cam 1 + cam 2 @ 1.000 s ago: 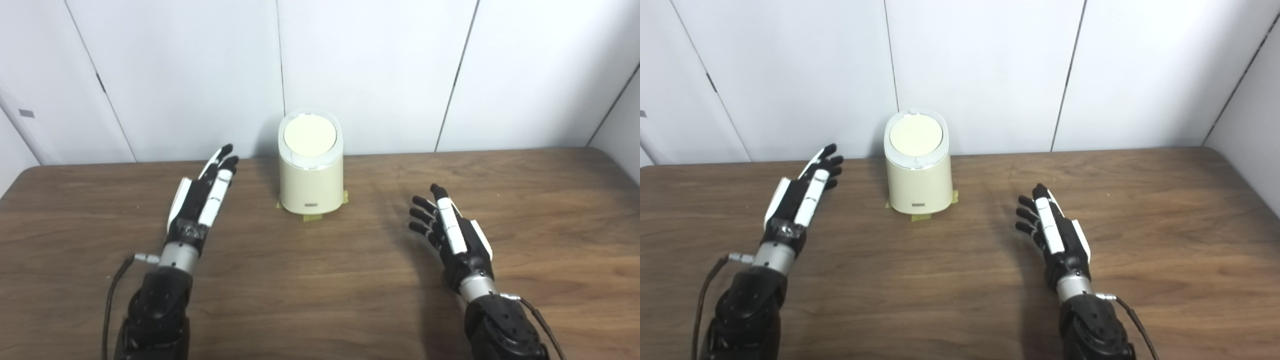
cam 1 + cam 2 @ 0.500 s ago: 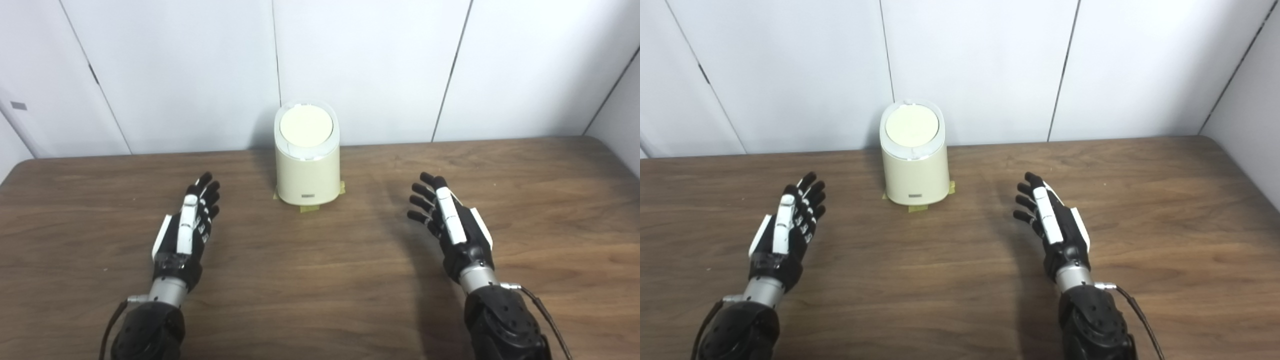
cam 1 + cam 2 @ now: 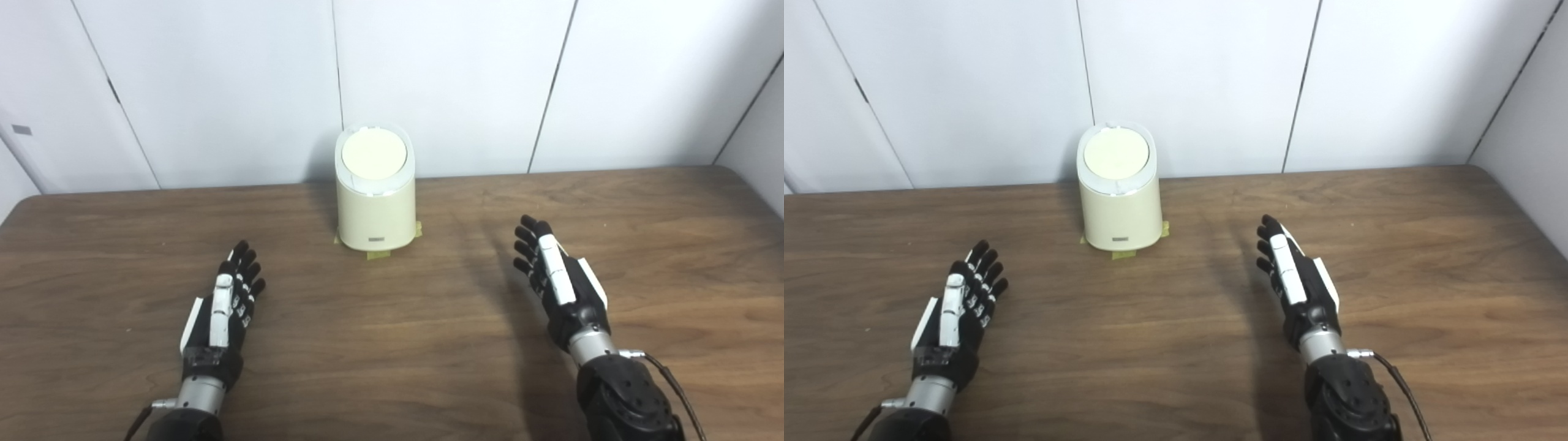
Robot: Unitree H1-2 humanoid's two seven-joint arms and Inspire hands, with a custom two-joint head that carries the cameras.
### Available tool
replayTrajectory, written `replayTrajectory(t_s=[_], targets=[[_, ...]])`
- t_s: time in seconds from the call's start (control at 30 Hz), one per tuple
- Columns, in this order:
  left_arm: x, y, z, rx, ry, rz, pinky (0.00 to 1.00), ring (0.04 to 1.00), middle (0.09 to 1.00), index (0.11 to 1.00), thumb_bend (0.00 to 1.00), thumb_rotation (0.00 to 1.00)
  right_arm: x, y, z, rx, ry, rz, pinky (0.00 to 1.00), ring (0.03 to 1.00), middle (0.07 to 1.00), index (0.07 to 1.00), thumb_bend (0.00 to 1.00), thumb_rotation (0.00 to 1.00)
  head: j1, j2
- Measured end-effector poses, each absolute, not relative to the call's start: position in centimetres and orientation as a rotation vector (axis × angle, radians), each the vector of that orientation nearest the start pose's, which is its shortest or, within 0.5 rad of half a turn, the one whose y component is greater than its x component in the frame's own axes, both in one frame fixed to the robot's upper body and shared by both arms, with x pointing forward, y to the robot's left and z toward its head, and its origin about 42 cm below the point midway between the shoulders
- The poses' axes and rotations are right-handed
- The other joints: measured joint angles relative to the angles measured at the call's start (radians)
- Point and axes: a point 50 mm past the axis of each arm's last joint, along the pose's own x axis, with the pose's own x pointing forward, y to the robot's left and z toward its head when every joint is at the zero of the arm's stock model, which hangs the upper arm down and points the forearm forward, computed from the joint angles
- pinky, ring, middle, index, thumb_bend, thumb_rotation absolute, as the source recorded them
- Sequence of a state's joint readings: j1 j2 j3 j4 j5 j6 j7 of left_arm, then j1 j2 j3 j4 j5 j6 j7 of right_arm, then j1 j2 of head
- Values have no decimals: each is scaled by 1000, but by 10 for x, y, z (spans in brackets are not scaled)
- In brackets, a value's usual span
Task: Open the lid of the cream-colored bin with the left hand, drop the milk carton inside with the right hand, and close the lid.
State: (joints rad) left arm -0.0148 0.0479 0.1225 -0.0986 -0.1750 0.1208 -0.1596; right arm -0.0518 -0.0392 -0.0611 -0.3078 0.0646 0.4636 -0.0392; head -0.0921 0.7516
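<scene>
Bin (image 3: 375, 196), cream-colored, stands lid (image 3: 374, 154) shut at the worktop's (image 3: 392, 343) far middle; left hand (image 3: 220, 309) and right hand (image 3: 560, 282) hover well apart, fingers spread, holding nothing.

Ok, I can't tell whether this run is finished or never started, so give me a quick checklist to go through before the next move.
1. Bin lid shut: ok, it sits flat in the rim.
2. Cream-colored bin upright on its tape marks: ok.
3. Left robot hand free: ok, open, holding nothing, low over the table and apart from the bin.
4. Right robot hand free: ok, open and holding nothing.
5. Milk carton located: not ok, none shows on the table in either view.
6. Carton already inside the bin: cannot tell, the shut lid hides the inside.
</scene>
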Motion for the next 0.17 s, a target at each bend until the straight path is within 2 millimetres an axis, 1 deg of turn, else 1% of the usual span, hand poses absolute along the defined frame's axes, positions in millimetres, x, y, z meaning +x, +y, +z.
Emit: replayTrajectory(t_s=[0.07,0.17], targets=[[286,249,121,-127,-17,-60,1000,1000,1000,1000,449,1000,290,-235,162,0,107,-64,948,953,951,935,513,965,-2,0],[285,249,120,-127,-19,-58,1000,1000,1000,1000,450,1000,289,-236,162,-8,104,-61,995,976,967,950,570,997,-3,0]])
